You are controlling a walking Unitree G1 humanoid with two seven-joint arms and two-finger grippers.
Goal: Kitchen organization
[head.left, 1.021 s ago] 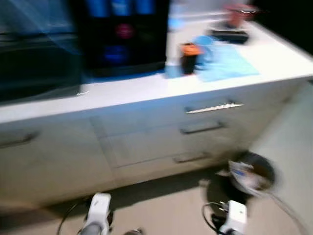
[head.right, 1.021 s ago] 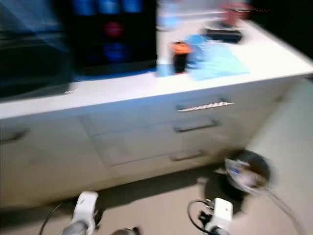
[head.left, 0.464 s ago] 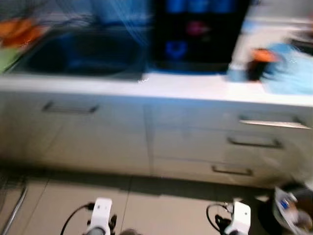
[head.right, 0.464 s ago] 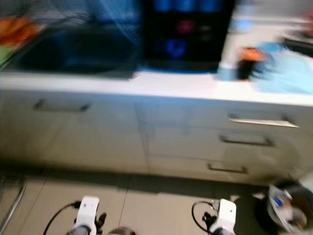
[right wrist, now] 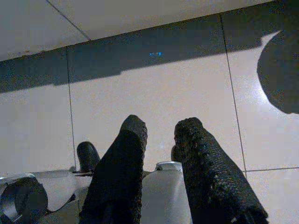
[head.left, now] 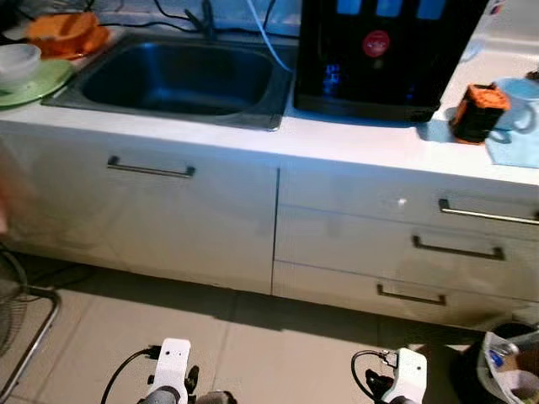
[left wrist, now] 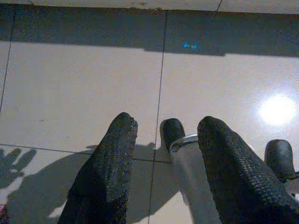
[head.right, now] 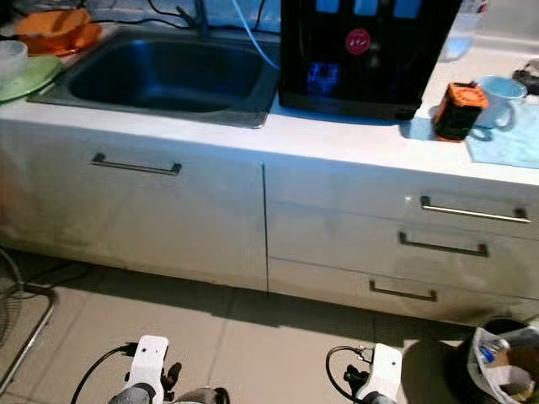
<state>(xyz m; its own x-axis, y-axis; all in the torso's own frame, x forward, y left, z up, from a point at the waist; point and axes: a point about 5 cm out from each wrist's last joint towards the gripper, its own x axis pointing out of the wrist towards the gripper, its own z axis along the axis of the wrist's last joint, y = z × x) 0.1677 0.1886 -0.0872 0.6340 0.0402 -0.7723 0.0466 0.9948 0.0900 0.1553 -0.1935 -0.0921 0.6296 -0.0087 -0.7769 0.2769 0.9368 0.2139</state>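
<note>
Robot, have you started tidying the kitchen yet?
Nothing looks tidied yet. Nothing is in hand: the left gripper and right gripper hang open over the floor tiles. Left to sort: the orange bowl and green plate beside the sink, and the mug by the black dispenser.

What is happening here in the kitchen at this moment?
Nothing is being handled. The robot faces a white counter with a steel sink, a black dispenser and an orange-and-black object beside a cup. The left gripper and right gripper hang low above the tiled floor, fingers apart, holding nothing.
</note>
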